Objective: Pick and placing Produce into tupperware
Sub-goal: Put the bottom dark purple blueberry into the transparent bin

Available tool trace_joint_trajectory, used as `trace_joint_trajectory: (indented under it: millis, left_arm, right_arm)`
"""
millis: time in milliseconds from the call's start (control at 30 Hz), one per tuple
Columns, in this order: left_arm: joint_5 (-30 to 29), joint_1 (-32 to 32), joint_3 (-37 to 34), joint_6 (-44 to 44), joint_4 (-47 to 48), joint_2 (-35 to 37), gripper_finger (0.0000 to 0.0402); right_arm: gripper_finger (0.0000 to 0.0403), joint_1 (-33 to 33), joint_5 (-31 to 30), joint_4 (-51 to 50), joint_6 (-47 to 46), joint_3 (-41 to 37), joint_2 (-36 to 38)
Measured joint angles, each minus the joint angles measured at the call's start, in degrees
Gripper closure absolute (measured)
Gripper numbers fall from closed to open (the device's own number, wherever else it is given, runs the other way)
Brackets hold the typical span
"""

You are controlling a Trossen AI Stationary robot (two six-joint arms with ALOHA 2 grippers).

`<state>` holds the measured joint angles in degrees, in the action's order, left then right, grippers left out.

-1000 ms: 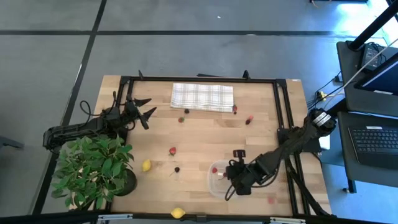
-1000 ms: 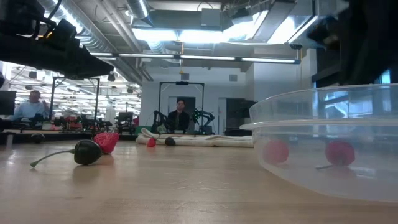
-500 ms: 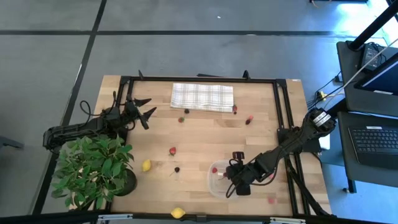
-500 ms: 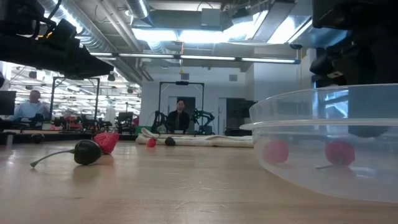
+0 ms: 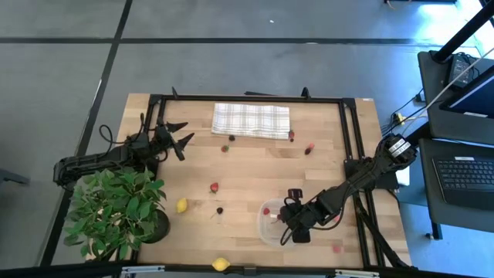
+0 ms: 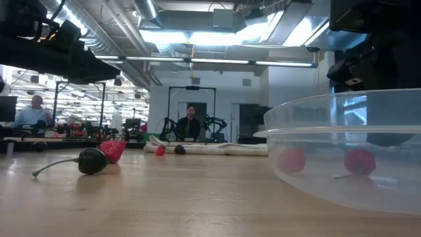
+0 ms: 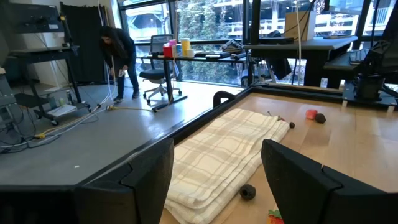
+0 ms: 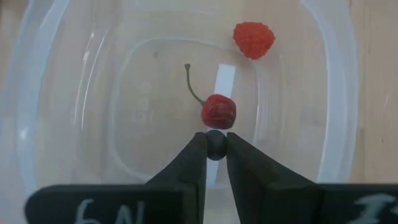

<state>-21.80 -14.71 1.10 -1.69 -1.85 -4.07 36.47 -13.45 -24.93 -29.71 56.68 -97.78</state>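
The right gripper (image 8: 215, 146) is hovering over the clear tupperware (image 5: 265, 224) at the table's (image 5: 247, 166) near edge, its fingers pinching a small dark berry (image 8: 215, 142) between their tips. Inside the container a red cherry (image 8: 218, 111) with a stem and a raspberry (image 8: 254, 39) are lying apart. Farther out, a lemon (image 5: 181, 205), a dark cherry (image 6: 92, 160) and a strawberry (image 5: 214, 186) are sitting on the wood beside the potted plant (image 5: 116, 208). The left gripper (image 5: 179, 137) is waiting near the far-left corner, fingers apart and empty, facing the checked cloth (image 7: 217, 152)
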Motion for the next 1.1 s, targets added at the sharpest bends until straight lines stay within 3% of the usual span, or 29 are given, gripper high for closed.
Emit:
trace_joint_trajectory:
  millis: [267, 1100]
  left_arm:
    - [0.0, 0.0, 0.0, 0.0, 0.0, 0.0, 0.0164]
    - [0.0, 0.0, 0.0, 0.0, 0.0, 0.0, 0.0164]
  right_arm:
    - [0.0324, 0.0, 0.0, -0.1, 0.0, 0.0, 0.0]
    - [0.0322, 0.0, 0.1, -0.1, 0.1, 0.0, 0.0]
